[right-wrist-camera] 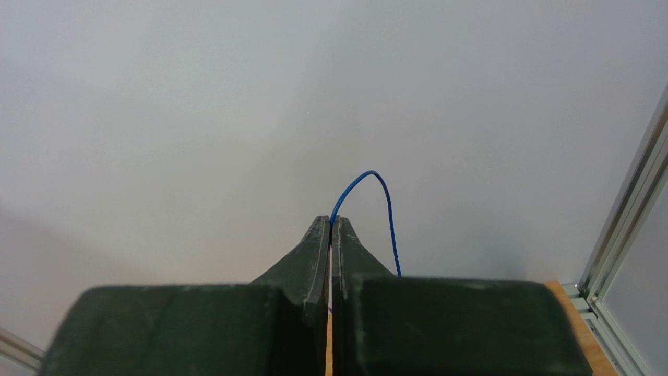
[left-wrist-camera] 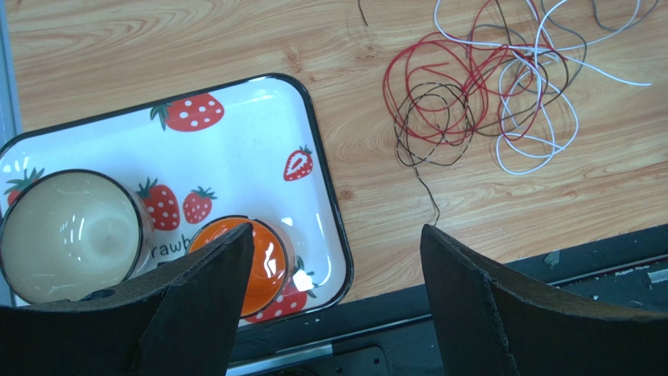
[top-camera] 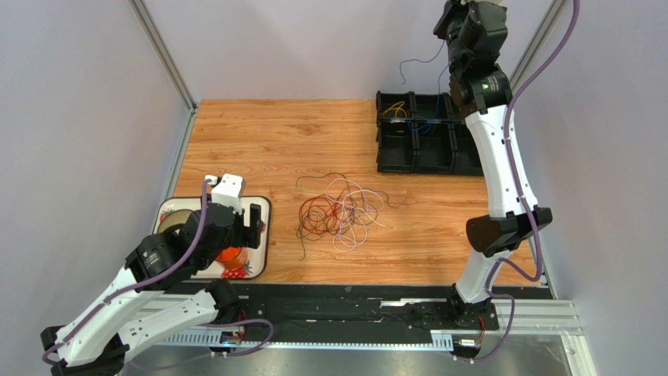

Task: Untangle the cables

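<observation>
Top external view: a wooden table [top-camera: 259, 141] with a loose tangle of cables [top-camera: 341, 210] near its middle, red, white and dark loops overlapping, neither arm touching it.

A black divided bin [top-camera: 379, 133] sits at the far right of the table, with a few yellow and blue wires in its compartments. A strawberry-print tray [left-wrist-camera: 235, 141] at the near left carries a cream bowl [left-wrist-camera: 70, 235] and an orange bowl [left-wrist-camera: 270, 258]. The left gripper [left-wrist-camera: 337, 229] hovers above the tray's right side, spread wide and empty. The right gripper [right-wrist-camera: 331, 223], raised above the bin, is pinched tight on a blue cable [right-wrist-camera: 368, 176] that arcs past its tips.
</observation>
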Robot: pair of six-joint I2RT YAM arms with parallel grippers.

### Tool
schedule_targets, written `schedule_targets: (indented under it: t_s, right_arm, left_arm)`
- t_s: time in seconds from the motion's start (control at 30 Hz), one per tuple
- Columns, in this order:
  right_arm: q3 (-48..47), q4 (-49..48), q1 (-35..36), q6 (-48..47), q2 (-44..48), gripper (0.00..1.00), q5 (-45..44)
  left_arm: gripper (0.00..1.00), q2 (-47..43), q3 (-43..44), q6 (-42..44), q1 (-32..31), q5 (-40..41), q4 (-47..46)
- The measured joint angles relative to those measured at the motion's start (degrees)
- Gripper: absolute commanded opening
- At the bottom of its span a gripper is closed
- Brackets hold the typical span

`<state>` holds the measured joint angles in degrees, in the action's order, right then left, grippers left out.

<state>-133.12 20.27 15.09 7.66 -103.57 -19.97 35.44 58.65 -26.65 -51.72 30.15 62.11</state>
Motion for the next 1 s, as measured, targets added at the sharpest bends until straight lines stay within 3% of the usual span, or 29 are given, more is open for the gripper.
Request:
schedule_targets:
  t_s: [0.73,1.0]
  right_arm:
    - [-9.0,-13.9,-6.3,-1.3,-17.0,0.0,1.2]
    - [-10.2,-21.6,-6.7,-1.5,-17.9,0.0,1.2]
  left_arm:
    - [0.88,0.4,-0.2,0.0,0.8,1.0,-2.0]
    - [0.88,1.1,-0.2,0.0,2.1,1.0,-2.0]
